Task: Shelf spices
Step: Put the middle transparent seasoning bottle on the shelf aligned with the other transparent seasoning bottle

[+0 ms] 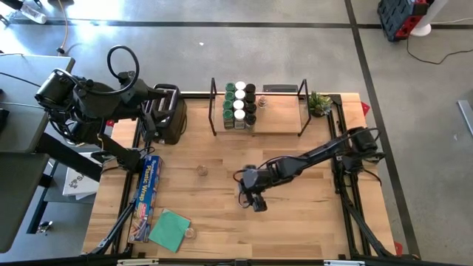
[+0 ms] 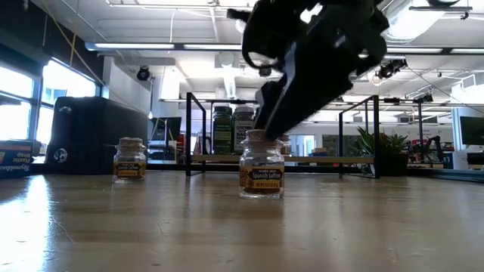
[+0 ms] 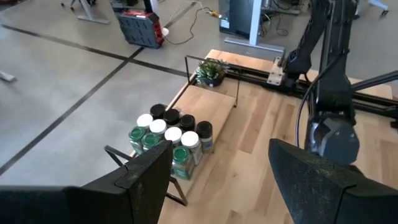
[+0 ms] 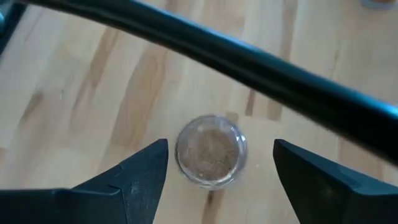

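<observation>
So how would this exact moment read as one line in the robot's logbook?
right gripper: open, over cork-topped jar standing mid-table | left gripper: open, waiting near toaster | shelf: jars grouped at one end

This is a robotics lab or workshop in an open industrial hall. The butcher-block tabletop (image 1: 222, 214) stands on a polished concrete floor (image 1: 295, 59) marked with dark tape lines. A red-and-black tool case (image 1: 403, 18) sits on the floor beside loose cables. The low view shows an exposed white ceiling with pipes and strip lights (image 2: 189, 47), large windows (image 2: 45, 98), and desks with monitors (image 2: 470, 132) in the background. On the tabletop, kitchen props make a mock pantry: a toaster (image 1: 168, 112), a potted plant (image 1: 320, 103), and a spice shelf (image 1: 259, 111).
</observation>
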Controlling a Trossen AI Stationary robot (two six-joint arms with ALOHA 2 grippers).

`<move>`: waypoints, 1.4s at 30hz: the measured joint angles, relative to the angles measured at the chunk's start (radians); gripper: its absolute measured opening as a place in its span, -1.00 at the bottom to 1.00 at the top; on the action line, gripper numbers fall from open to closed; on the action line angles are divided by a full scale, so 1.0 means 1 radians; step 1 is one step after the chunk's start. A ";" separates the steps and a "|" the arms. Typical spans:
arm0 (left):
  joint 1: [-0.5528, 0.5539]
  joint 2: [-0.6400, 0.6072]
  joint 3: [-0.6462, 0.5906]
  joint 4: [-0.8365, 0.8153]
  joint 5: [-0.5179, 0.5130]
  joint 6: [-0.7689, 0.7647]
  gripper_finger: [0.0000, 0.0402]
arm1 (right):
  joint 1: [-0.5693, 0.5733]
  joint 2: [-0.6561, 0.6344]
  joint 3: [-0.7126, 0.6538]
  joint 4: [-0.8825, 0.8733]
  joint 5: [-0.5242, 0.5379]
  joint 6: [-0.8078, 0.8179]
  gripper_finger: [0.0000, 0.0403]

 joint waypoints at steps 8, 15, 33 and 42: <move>0.000 0.000 0.000 0.000 0.001 -0.004 0.30 | 0.000 0.083 -0.001 0.040 -0.021 0.015 0.12; 0.000 0.000 0.000 0.000 0.000 -0.002 0.30 | -0.004 0.081 0.000 0.086 -0.022 0.175 -0.19; 0.000 0.000 0.000 0.000 -0.073 0.026 0.30 | -0.470 -0.398 -0.159 -0.329 0.290 0.236 -0.19; 0.000 0.000 0.000 0.006 -0.140 0.005 0.30 | -0.721 -0.327 -0.255 -0.038 0.203 0.213 -0.19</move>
